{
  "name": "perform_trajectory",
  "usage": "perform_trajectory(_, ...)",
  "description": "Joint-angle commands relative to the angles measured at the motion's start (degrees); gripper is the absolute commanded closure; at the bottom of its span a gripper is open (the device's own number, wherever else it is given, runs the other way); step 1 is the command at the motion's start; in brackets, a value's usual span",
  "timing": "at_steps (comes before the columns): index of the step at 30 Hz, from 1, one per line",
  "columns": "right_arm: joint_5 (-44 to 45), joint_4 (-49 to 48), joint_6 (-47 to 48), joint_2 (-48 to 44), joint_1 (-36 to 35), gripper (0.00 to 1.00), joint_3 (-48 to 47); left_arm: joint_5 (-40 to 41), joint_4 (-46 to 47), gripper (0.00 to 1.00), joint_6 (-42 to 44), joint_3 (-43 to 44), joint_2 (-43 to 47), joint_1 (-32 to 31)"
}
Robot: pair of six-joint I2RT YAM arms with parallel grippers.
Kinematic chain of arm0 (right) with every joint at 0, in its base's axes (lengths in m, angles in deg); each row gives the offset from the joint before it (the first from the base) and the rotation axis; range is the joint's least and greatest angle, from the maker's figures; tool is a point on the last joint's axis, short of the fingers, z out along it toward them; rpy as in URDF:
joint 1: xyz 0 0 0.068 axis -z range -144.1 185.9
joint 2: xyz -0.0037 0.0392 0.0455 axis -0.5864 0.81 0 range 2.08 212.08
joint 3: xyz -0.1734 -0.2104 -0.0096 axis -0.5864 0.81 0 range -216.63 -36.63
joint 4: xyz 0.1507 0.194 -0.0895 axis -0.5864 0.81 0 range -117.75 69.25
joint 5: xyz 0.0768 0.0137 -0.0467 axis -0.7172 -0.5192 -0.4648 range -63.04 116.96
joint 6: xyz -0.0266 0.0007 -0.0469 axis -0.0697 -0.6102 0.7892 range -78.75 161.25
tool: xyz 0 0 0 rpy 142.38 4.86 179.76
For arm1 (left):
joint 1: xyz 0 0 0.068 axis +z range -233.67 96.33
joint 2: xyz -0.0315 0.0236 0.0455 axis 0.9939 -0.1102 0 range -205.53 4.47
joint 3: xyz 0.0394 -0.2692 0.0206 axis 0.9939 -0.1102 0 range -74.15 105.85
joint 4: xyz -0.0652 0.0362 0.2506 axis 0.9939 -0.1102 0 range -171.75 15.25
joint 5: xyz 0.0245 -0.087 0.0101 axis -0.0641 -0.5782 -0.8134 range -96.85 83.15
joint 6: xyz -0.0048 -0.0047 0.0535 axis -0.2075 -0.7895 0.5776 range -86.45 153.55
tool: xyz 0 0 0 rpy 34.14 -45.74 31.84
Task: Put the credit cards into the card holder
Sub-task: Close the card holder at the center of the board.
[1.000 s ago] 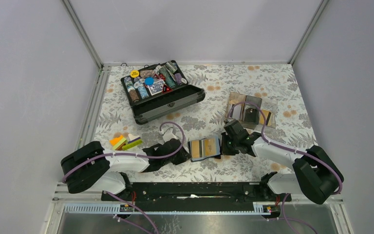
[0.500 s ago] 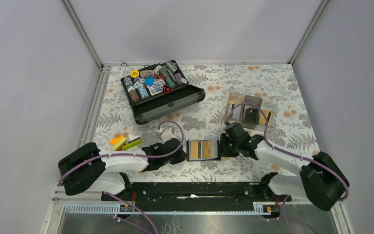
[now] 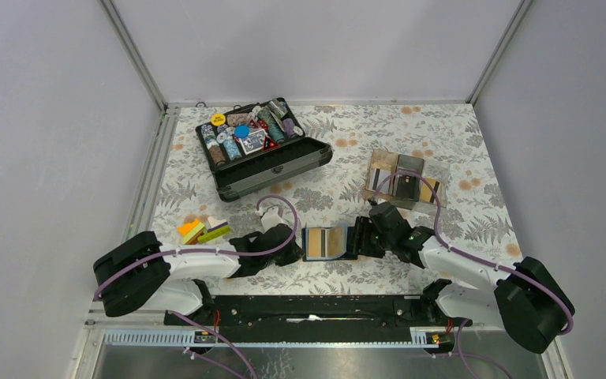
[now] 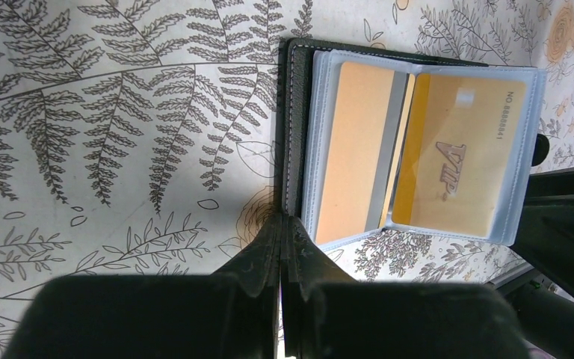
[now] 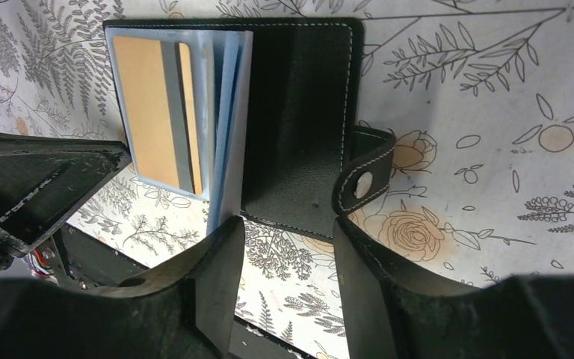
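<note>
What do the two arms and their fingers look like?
Left arm and right arm: white links between bulky black joints, each with a looping purple cable. Fingers are matte black wedges tapering to blunt tips. No markings show.

— What do we see toward the far left corner of the bench (image 3: 458,142)?
— An open black case (image 3: 280,170), set askew, packed with mixed poker chips (image 3: 241,132).
— And by the left edge, nearer us?
— We see small coloured blocks (image 3: 203,230): orange, white, yellow-green. Toward the right edge we see a clear tray (image 3: 439,170).
</note>
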Motion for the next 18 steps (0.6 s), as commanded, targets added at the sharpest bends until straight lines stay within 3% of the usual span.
perform_trajectory(1,-0.3,-3.6,-3.2,-2.1,-0.5,0.45,1.5,0.4,3.0,1.0,0.7,-0.1,1.4,-0.3)
perform_trajectory(7,-2.6,-8.0,-2.7,-4.3,-0.5,0.42,2.5,0.1,3.3,1.0,0.9,-0.2,1.4,-0.2)
perform_trajectory(18,-6.1,-14.5,0.2,5.6,-2.0,0.46,-2.2,-0.3,5.1,1.0,1.9,-0.8,1.9,-0.2)
